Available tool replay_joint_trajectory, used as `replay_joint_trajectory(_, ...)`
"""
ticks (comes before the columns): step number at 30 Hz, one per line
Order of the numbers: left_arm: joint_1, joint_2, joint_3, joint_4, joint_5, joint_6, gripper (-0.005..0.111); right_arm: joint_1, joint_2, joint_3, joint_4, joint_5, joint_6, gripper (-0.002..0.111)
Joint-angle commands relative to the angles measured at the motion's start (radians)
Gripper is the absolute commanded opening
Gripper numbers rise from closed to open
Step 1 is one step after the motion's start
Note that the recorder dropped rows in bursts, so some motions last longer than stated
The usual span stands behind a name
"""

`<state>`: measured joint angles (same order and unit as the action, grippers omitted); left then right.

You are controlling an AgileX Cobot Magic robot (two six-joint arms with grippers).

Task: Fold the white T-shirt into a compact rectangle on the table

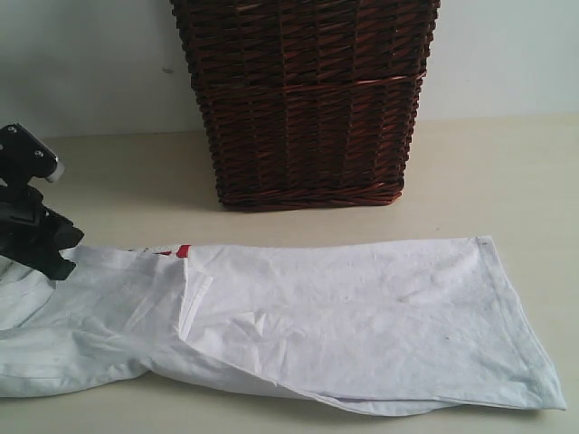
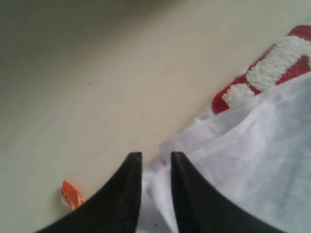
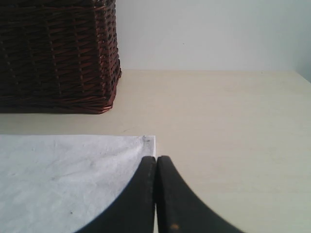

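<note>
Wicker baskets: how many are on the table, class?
1. The dark brown wicker basket stands centrally on the pale beige table, behind the white T-shirt. No others show.

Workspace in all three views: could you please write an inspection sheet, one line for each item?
Surface: table, pale cream, smooth.
Job's things: white T-shirt lies in a long, wrinkled strip, partly folded, bunched at one end; orange neck tag shows.
Clutter: wicker basket stands behind the shirt, apart from it.
End effectors: left end effector slightly open at the shirt's edge; right end effector shut in the air, away from the shirt.
Cables: nothing seen.
Surroundings: plain light wall.
</note>
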<state>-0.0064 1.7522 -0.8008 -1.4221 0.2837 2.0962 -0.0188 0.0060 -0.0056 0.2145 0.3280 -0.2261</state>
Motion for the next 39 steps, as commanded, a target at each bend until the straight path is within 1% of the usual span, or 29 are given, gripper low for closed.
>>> replay_joint_trajectory(1, -0.005, 0.004, -0.012, -0.015, -0.006, 0.002, 0.052, -0.004, -0.006, 0.006, -0.004, -0.009, -0.006, 0.000)
replay_joint_trajectory(2, -0.005, 0.004, -0.012, -0.026, -0.006, -0.007, 0.057, -0.004, -0.006, 0.006, -0.004, -0.009, -0.006, 0.000)
replay_joint_trajectory(4, -0.005, -0.005, 0.010, -0.006, -0.006, -0.006, 0.057, -0.004, -0.006, 0.006, -0.004, -0.009, -0.006, 0.000)
replay_joint_trajectory(5, -0.005, -0.016, 0.023, 0.046, -0.006, -0.004, 0.057, -0.004, -0.006, 0.006, -0.004, -0.009, -0.006, 0.000)
replay_joint_trajectory(6, -0.005, -0.043, 0.052, 0.292, -0.006, 0.001, 0.057, -0.004, -0.006, 0.006, -0.004, -0.009, -0.006, 0.000)
replay_joint_trajectory(7, -0.002, -0.055, 0.063, 0.419, -0.006, -0.011, 0.057, -0.004, -0.006, 0.006, -0.004, -0.009, -0.006, 0.000)
replay_joint_trajectory(8, 0.009, -0.067, 0.079, 0.648, 0.022, -0.063, 0.057, -0.004, -0.006, 0.006, -0.004, -0.009, -0.006, 0.000)
replay_joint_trajectory(9, 0.030, -0.067, 0.079, 0.726, 0.042, -0.132, 0.057, -0.004, -0.006, 0.006, -0.004, -0.009, -0.006, 0.000)
replay_joint_trajectory(10, 0.057, -0.067, 0.079, 0.732, 0.012, -0.235, 0.057, -0.004, -0.006, 0.006, -0.004, -0.009, -0.006, 0.000)
replay_joint_trajectory(11, 0.090, -0.067, 0.079, 0.731, -0.029, -0.419, 0.057, -0.004, -0.006, 0.006, -0.004, -0.009, -0.006, 0.000)
replay_joint_trajectory(12, 0.133, -0.068, 0.077, 0.741, -0.035, -0.618, 0.057, -0.004, -0.006, 0.006, -0.004, -0.009, -0.006, 0.000)
replay_joint_trajectory(13, 0.168, -0.076, 0.069, 0.743, 0.000, -0.799, 0.056, -0.004, -0.006, 0.006, -0.004, -0.009, -0.006, 0.000)
replay_joint_trajectory(14, 0.200, -0.086, 0.052, 0.751, 0.073, -0.919, 0.055, -0.004, -0.006, 0.006, -0.004, -0.009, -0.006, 0.000)
replay_joint_trajectory(16, 0.257, -0.101, 0.018, 0.763, 0.195, -1.088, 0.054, -0.004, -0.006, 0.006, -0.004, -0.009, -0.006, 0.000)
replay_joint_trajectory(17, 0.286, -0.108, 0.010, 0.763, 0.199, -1.140, 0.054, -0.004, -0.006, 0.006, -0.004, -0.009, -0.006, 0.000)
replay_joint_trajectory(20, 0.328, -0.110, 0.010, 0.750, 0.145, -1.178, 0.054, -0.004, -0.006, 0.006, -0.004, -0.009, -0.006, 0.000)
replay_joint_trajectory(24, 0.334, -0.114, 0.010, 0.754, 0.021, -1.178, 0.054, -0.004, -0.006, 0.006, -0.004, -0.009, -0.006, 0.000)
replay_joint_trajectory(26, 0.334, -0.115, 0.010, 0.754, -0.018, -1.178, 0.054, -0.004, -0.006, 0.006, -0.004, -0.009, -0.006, 0.000)
replay_joint_trajectory(31, 0.334, -0.121, 0.010, 0.754, -0.031, -1.162, 0.054, -0.004, -0.006, 0.006, -0.004, -0.009, -0.006, 0.000)
replay_joint_trajectory(35, 0.334, -0.121, 0.010, 0.754, -0.035, -1.075, 0.054, -0.004, -0.006, 0.006, -0.004, -0.009, -0.006, 0.000)
replay_joint_trajectory(36, 0.334, -0.121, 0.010, 0.754, -0.032, -1.057, 0.055, -0.004, -0.006, 0.006, -0.004, -0.009, -0.006, 0.000)
replay_joint_trajectory(37, 0.334, -0.121, 0.010, 0.754, -0.029, -1.045, 0.060, -0.004, -0.006, 0.006, -0.004, -0.009, -0.006, 0.000)
replay_joint_trajectory(38, 0.334, -0.121, 0.010, 0.754, -0.024, -1.043, 0.066, -0.004, -0.006, 0.006, -0.004, -0.009, -0.006, 0.000)
replay_joint_trajectory(39, 0.334, -0.121, 0.010, 0.754, -0.015, -1.043, 0.077, -0.004, -0.006, 0.006, -0.004, -0.009, -0.006, 0.000)
